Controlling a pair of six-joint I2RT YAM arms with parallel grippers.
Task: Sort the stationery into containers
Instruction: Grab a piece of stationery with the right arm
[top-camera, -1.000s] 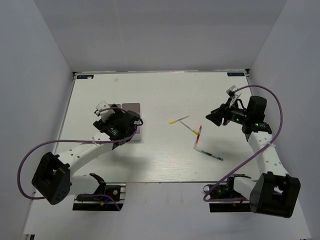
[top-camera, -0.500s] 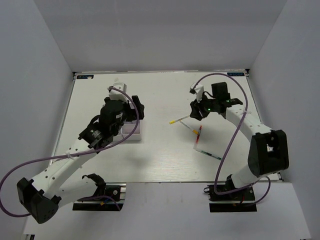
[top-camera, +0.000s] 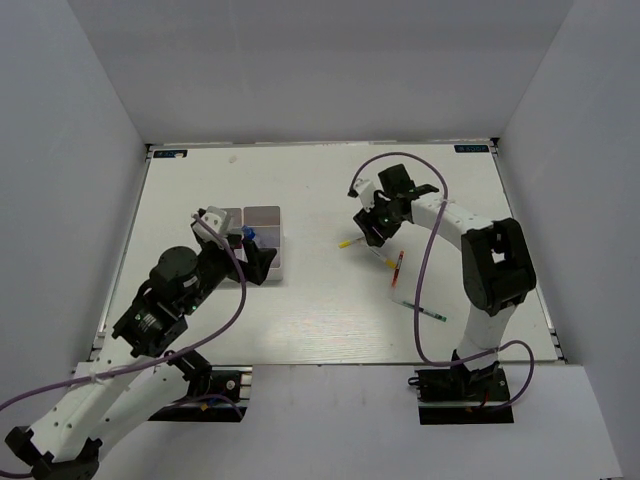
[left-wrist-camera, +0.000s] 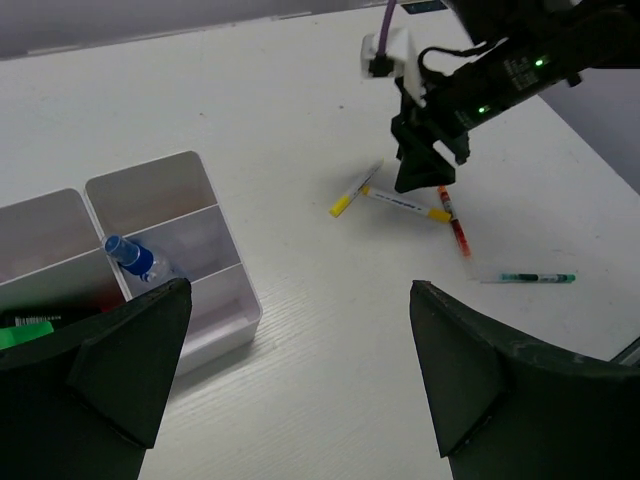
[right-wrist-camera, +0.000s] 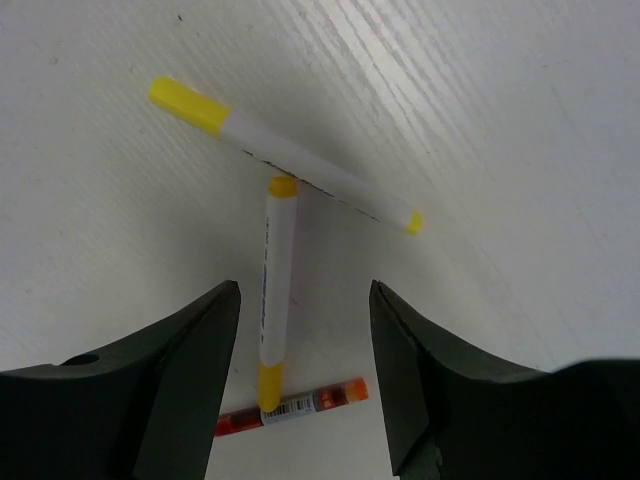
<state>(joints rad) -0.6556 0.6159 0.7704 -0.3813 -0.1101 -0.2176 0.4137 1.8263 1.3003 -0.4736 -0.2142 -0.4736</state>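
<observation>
The white divided tray (left-wrist-camera: 225, 255) sits at the left; it also shows in the top view (top-camera: 266, 215). A clear blue-capped tube (left-wrist-camera: 130, 257) lies in one compartment, and a green-capped highlighter (left-wrist-camera: 25, 331) in another. My left gripper (left-wrist-camera: 300, 300) is open and empty above the tray's front right part. My right gripper (right-wrist-camera: 305, 300) is open and empty, hovering over two white yellow-tipped pens (right-wrist-camera: 285, 160) (right-wrist-camera: 275, 290), with one fingertip on each side of the second. A red pen (right-wrist-camera: 290, 405) touches that pen's end. A green-tipped pen (top-camera: 425, 312) lies apart.
The four loose pens (left-wrist-camera: 405, 203) lie right of centre on the white table (top-camera: 320, 330). Grey walls enclose the table on three sides. Purple cables loop from both arms.
My left arm rose over the tray and shifted slightly right. My right arm swung left and came down over the yellow-tipped pens.
</observation>
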